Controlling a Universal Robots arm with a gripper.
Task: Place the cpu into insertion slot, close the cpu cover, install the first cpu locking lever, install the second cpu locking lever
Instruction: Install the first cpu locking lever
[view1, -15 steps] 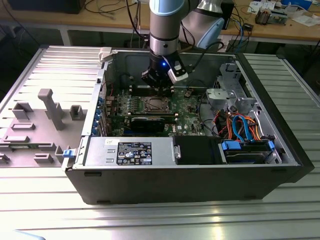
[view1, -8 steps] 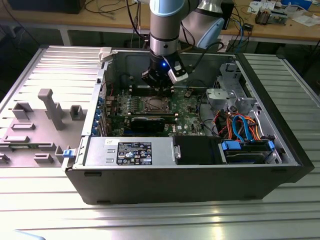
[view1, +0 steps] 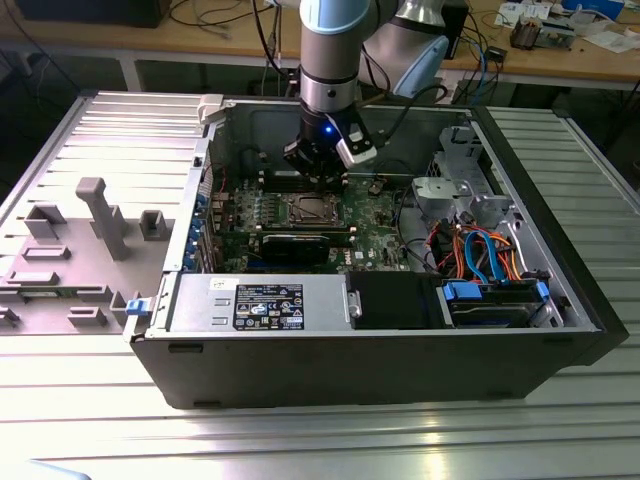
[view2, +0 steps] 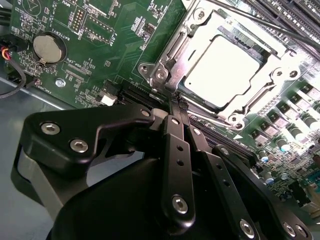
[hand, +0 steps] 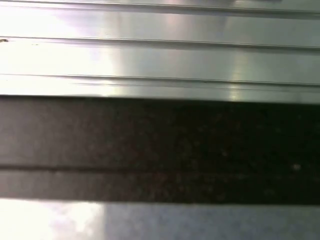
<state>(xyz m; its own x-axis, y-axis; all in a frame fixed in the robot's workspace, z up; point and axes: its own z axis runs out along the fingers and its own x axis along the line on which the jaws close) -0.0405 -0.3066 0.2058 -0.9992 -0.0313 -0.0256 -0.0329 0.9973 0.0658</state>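
Observation:
The cpu (view2: 222, 70), a pale silver square, lies in the insertion slot (view2: 176, 46) on the green board. The cpu cover (view2: 280, 67) lies flat around the chip like a frame. A thin dark lever rod (view2: 265, 22) runs across the far side of the socket. My gripper (view2: 177, 103) is shut, its black fingers (view2: 176, 150) pressed together with the tips at the socket's near edge. I see nothing between them. In the exterior view the gripper (view1: 318, 178) hangs just above the socket (view1: 310, 210) inside the open computer case.
A coin battery (view2: 46, 48) sits on the board off to one side, and memory slots (view2: 295, 10) run beyond the socket. The case holds a black expansion card (view1: 292, 246), a power supply (view1: 262, 303) and a drive cage with coloured cables (view1: 480, 250). Grey fixtures (view1: 100, 215) stand on the ribbed table.

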